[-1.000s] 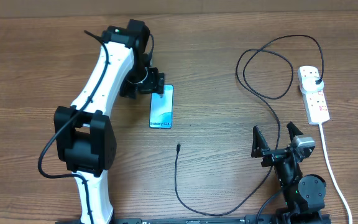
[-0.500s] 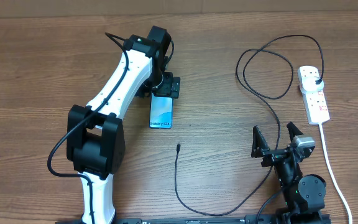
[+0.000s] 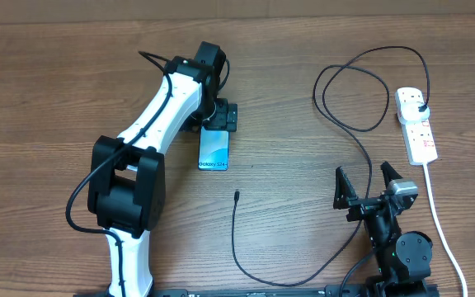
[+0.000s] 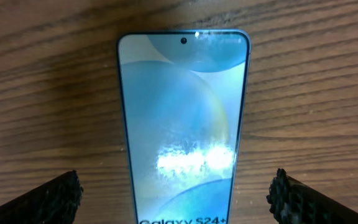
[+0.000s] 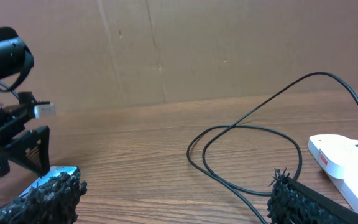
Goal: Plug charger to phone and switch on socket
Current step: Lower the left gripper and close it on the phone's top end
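Phone [image 3: 214,150] is lying flat, screen up, left of the table's [image 3: 56,66] middle. Its long axis is running near to far, with the Galaxy S24 text at the near end and the camera hole at the far end. The left gripper [image 3: 218,115] is hovering over that far end, fingers spread wide. In the wrist view, bare wood is showing between each fingertip and the phone's edges.

The charger [image 3: 232,235] is snaking all over. Its connector tip [image 3: 236,196] is sitting just near-right of the phone, not touching it, and the cable is looping round the near side and up to its black plug [image 3: 420,106] in the socket [image 3: 416,125] at far right. The right gripper [image 3: 365,183] is parked near that cable, fingers wide, holding nothing. The socket's white cord [image 3: 435,206] is trailing toward the near edge.
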`<state>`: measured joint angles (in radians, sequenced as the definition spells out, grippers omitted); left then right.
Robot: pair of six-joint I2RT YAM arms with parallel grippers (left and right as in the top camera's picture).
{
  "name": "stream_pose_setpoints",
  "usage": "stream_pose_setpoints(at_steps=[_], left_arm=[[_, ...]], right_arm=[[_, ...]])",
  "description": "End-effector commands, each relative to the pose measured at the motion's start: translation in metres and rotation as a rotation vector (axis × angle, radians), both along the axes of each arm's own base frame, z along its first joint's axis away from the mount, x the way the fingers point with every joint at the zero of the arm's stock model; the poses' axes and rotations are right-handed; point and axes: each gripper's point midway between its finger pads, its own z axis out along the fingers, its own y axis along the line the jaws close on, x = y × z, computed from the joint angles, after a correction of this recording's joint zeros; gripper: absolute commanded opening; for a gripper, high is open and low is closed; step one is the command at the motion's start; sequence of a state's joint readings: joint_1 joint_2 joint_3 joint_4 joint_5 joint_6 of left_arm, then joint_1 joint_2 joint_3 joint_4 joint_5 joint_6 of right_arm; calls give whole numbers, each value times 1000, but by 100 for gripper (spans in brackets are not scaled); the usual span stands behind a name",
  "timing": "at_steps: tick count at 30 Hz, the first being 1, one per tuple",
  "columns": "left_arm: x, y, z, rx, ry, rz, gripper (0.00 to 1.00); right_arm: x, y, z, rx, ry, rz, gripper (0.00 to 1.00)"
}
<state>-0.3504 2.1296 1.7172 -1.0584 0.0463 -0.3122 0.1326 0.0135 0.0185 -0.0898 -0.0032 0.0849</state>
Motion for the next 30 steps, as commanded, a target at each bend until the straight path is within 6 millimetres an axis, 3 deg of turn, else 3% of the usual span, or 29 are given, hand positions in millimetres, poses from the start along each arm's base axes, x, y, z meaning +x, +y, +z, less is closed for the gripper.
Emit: stream_pose_setpoints(at_steps=[1,12,21,30], left_arm=[[-11,-5,-17,20,24,0,100],[-18,-20,-35,14,6,-27,100],[-11,4,-37,138,-41,111,100],[-12,-1,-38,134,-45,101,100]], right_arm=[[0,1,-2,-3,-6,4,100],[0,1,-2,-3,-6,4,100],[0,1,-2,-3,-6,4,100],[0,1,-2,-3,-6,4,100]])
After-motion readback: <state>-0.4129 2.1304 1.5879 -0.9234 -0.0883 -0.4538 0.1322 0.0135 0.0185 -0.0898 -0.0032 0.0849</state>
